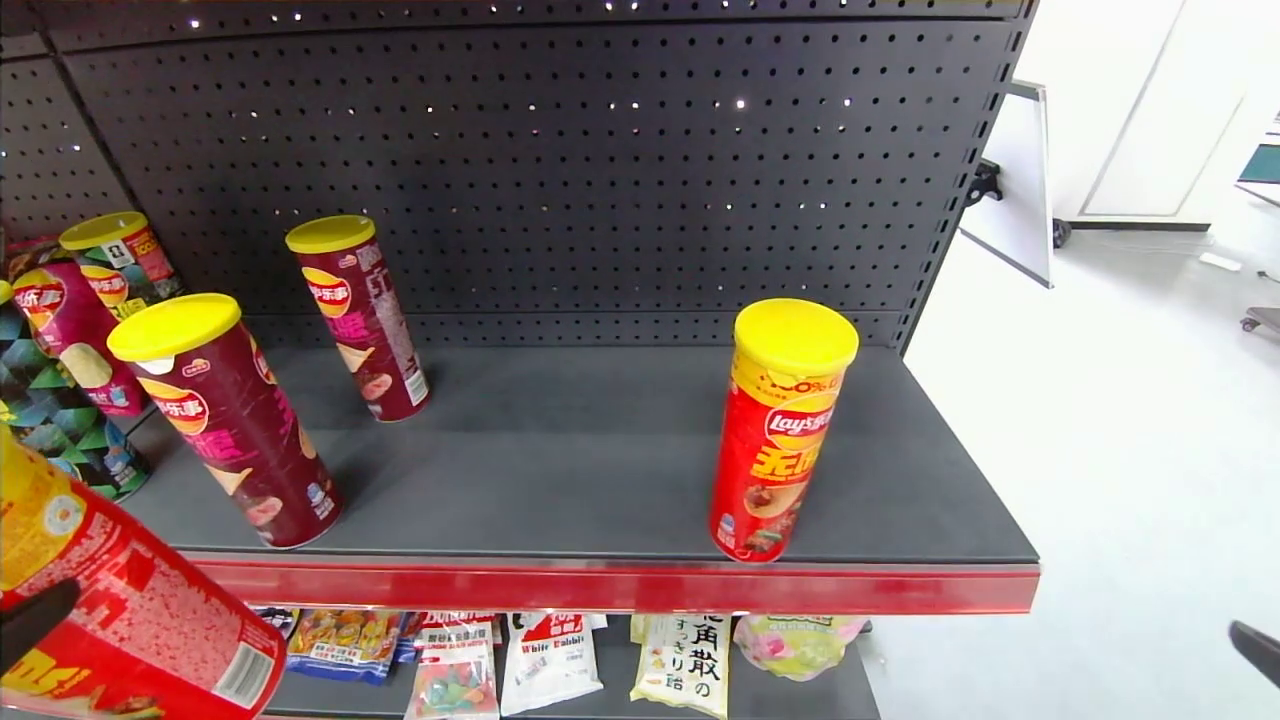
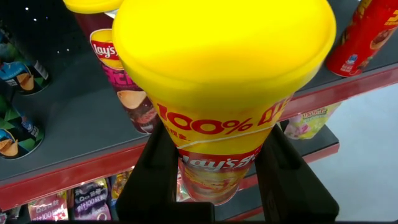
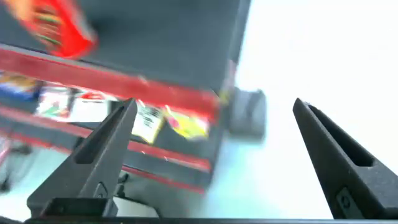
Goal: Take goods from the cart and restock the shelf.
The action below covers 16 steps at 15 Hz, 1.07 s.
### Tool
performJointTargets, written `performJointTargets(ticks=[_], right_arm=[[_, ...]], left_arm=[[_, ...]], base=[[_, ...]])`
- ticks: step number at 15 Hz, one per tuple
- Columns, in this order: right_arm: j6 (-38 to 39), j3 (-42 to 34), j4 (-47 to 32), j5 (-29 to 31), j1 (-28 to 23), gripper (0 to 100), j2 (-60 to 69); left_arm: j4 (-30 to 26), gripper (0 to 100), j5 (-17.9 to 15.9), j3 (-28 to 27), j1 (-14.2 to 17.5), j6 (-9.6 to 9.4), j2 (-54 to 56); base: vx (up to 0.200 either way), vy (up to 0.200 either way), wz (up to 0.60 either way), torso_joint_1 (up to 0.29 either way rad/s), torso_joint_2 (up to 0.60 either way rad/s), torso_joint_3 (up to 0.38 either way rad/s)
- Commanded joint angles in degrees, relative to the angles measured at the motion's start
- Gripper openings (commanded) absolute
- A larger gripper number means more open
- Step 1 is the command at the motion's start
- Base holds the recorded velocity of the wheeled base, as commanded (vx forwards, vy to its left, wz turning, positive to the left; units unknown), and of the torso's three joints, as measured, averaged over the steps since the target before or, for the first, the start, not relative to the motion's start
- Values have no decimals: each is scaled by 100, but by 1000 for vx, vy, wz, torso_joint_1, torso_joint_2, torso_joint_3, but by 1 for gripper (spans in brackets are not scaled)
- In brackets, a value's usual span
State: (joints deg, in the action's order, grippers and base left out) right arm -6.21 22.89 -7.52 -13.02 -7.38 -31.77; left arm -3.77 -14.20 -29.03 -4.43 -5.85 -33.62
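We see our left gripper [image 2: 221, 177] closed on a red chip can [image 1: 130, 610], in front of the left end of the shelf [image 1: 600, 460]. Our right gripper [image 3: 214, 130] stands wide open and empty, beyond its right end.

The left claw [image 2: 221, 165] is clamping a yellow-lidded red chip can [image 2: 224, 68], hovering before the shelf [image 2: 81, 121] near a maroon can [image 2: 115, 74].

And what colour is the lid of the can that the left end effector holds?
The lid is yellow; clearest in the left wrist view.
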Motion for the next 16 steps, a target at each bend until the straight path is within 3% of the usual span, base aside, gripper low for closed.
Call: performJointTargets(ticks=[1, 3, 5, 6, 7, 8, 9, 11, 13, 14, 16], right_arm=[[-12, -400, -320, 28, -317, 100, 1630], [-127, -910, -382, -280, 280, 100, 2614], [-118, -901, -390, -262, 1098, 100, 2579], [-118, -1112, -390, 397, 1388, 100, 2588], [-171, -1551, -223, 1267, 1388, 100, 2623], [-144, -1832, 260, 1777, 1388, 100, 2623], [5, -2202, 946, 1900, 1388, 100, 2623], [418, -2289, 1086, 1530, 1405, 100, 2623], [278, -2289, 1007, 959, 1397, 100, 2623], [295, -2289, 866, 977, 1388, 100, 2614], [313, -2263, 699, 1021, 861, 100, 2447]], left_arm=[[-1, 0, 5, 20, 3, 5, 172], [-1, 0, -4, 11, 3, 40, 198], [-1, 0, -12, 20, -6, 49, 207], [-1, 0, -21, 20, -6, 49, 189], [8, 0, -21, 11, -6, 49, 189], [8, 0, -21, 29, -6, 49, 207], [8, 0, -21, 64, -6, 49, 242], [8, 0, -21, 143, -6, 49, 295], [8, 0, -21, 222, -6, 49, 383], [-1, 0, -21, 239, -6, 49, 391], [8, 0, -21, 231, -6, 58, 400]], base=[[0, 0, 0, 0, 0, 0], [0, 0, 0, 0, 0, 0], [0, 0, 0, 0, 0, 0], [0, 0, 0, 0, 0, 0], [0, 0, 0, 0, 0, 0], [0, 0, 0, 0, 0, 0], [0, 0, 0, 0, 0, 0], [0, 0, 0, 0, 0, 0], [0, 0, 0, 0, 0, 0], [0, 0, 0, 0, 0, 0], [0, 0, 0, 0, 0, 0]])
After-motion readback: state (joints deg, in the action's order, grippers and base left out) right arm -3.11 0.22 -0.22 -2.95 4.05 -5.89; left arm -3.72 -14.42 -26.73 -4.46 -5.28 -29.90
